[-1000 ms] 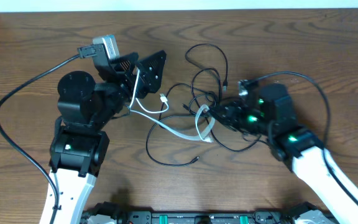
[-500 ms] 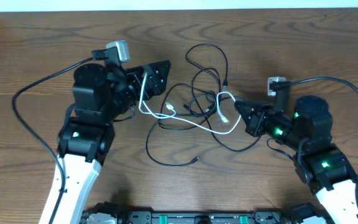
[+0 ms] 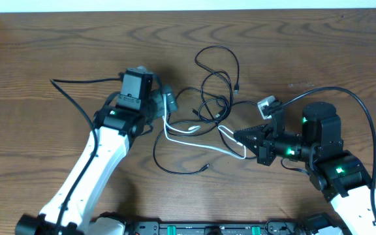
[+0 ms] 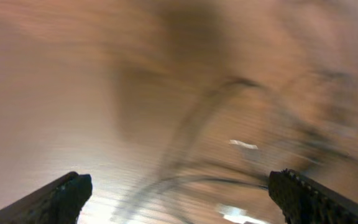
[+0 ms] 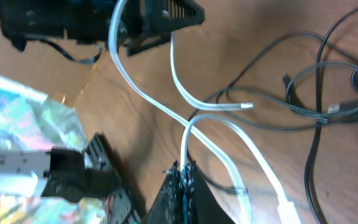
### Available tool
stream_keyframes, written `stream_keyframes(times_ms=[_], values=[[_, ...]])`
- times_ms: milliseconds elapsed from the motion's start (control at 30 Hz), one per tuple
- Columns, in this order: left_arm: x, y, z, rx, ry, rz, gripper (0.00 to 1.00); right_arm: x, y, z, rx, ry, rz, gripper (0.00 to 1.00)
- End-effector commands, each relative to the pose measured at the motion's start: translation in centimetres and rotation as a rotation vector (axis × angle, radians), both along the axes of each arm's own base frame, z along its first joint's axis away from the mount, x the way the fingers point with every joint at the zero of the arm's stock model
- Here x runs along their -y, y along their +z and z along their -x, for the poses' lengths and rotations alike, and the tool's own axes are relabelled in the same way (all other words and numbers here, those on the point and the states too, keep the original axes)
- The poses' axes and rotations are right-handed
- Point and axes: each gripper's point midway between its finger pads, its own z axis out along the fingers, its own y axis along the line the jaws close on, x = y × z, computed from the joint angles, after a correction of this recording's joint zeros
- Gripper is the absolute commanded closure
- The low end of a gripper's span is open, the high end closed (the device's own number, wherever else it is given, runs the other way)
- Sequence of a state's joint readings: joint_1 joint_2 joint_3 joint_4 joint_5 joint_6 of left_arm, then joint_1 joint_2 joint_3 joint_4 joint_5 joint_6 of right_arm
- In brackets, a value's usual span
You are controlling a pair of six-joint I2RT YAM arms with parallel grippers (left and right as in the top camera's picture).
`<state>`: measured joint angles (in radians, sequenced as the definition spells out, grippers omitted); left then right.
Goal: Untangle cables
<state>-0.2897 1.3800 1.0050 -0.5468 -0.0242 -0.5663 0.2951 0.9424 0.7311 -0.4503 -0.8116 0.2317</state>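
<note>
On table (image 3: 57, 52), right gripper (image 3: 237, 137) pinching white cable (image 3: 201, 145), blk cables (image 3: 217, 85) beside

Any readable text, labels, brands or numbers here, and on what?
No text can be read.
A tiny white mark on one of the black cables, right wrist view: too small to read.
The white cable carries no print.
Left wrist view: blurred.

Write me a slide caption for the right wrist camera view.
Right gripper shut on the white cable, black cables looped beside it on the wooden table.
</note>
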Motion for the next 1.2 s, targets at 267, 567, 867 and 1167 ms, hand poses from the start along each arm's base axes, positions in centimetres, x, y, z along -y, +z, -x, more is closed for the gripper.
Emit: stream_keyframes(times_ms=[267, 567, 867, 1167], values=[[-8.4, -1.3, 3.6, -0.224, -0.213, -0.652, 0.02, 3.7, -2.5, -3.6, -0.013, -0.281, 0.173, 0.99], [-5.9, -3.7, 7.9, -0.405, -0.466, -0.511, 0.02, 0.7, 3.4, -4.5, 0.096, -0.176, -0.092, 0.99], [-4.5, -4.2, 9.5, -0.451, -0.519, -0.410, 0.02, 12.9, 4.5, -13.5, 0.138, -1.001, -0.078, 0.99], [4.2, -3.3, 12.2, -0.392, -0.842, 0.067, 0.02, 7.9, -6.3, -12.0, -0.076, -0.606, 0.200, 0.99]])
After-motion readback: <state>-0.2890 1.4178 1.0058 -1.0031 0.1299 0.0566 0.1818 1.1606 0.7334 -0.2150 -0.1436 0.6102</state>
